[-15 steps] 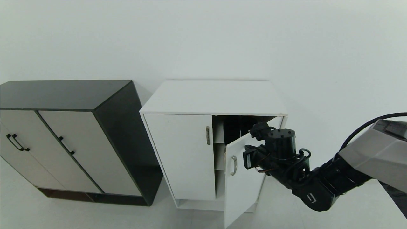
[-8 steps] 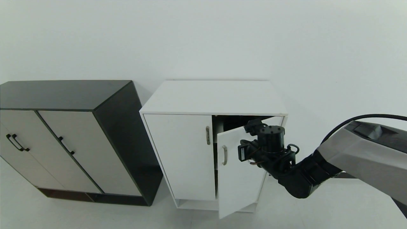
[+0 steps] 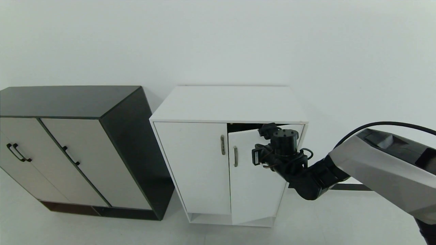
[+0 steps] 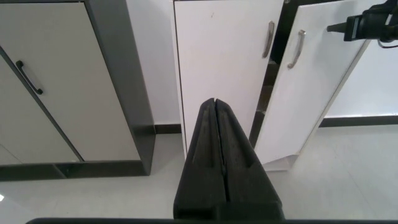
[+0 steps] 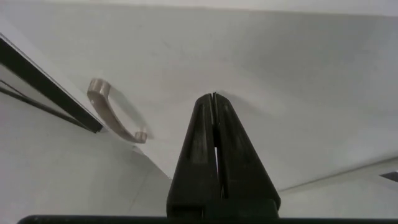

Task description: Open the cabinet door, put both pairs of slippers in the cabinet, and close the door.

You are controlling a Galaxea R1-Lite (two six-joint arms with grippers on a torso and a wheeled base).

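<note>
We see the white two-door wooden cabinet (image 3: 228, 102) on the floor against the wall. Its right-hand white door (image 3: 255, 190) is a little ajar — a dark gap shows along its top edge. The right gripper (image 5: 214, 98) is set against that door's face beside the curved metal handle (image 5: 115, 118), fingers pressed together, holding nothing. The left gripper (image 4: 214, 107) hangs low before the cabinet, well apart from it, fingers likewise closed on nothing. A black cabinet with pale doors (image 3: 68, 98) stands just beside the white one.
</note>
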